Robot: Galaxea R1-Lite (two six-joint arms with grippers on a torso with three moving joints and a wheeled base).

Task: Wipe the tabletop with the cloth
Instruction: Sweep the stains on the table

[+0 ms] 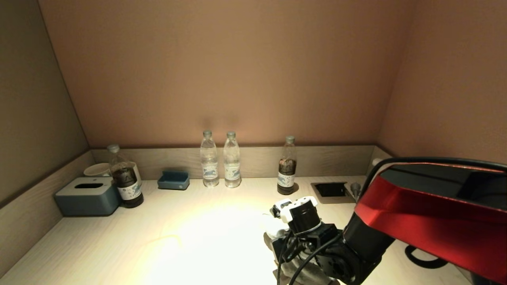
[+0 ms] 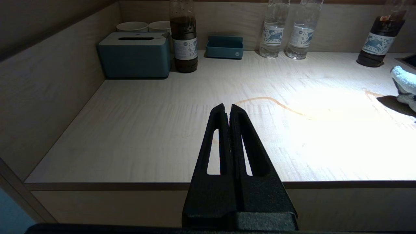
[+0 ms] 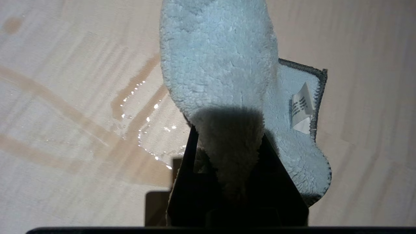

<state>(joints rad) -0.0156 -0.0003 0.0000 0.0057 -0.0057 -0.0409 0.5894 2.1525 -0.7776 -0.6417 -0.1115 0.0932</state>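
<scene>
My right gripper [image 3: 227,130] points down at the tabletop and is shut on a pale blue fluffy cloth [image 3: 217,65] with a white label. The cloth hangs onto the light wood tabletop [image 1: 198,237] right of the middle; it also shows in the head view [image 1: 273,228] and the left wrist view [image 2: 404,79]. A brown wet streak [image 3: 136,107] lies on the wood just beside the cloth, and its thin curved line shows in the left wrist view [image 2: 276,102]. My left gripper [image 2: 227,109] is shut and empty, held off the table's front edge at the left.
Two clear water bottles [image 1: 220,160] and a dark-liquid bottle [image 1: 287,166] stand along the back wall. Another dark bottle [image 1: 124,178], a blue tissue box [image 1: 87,196], cups [image 1: 97,169] and a small blue tray [image 1: 173,180] sit back left. A socket recess [image 1: 330,189] is back right.
</scene>
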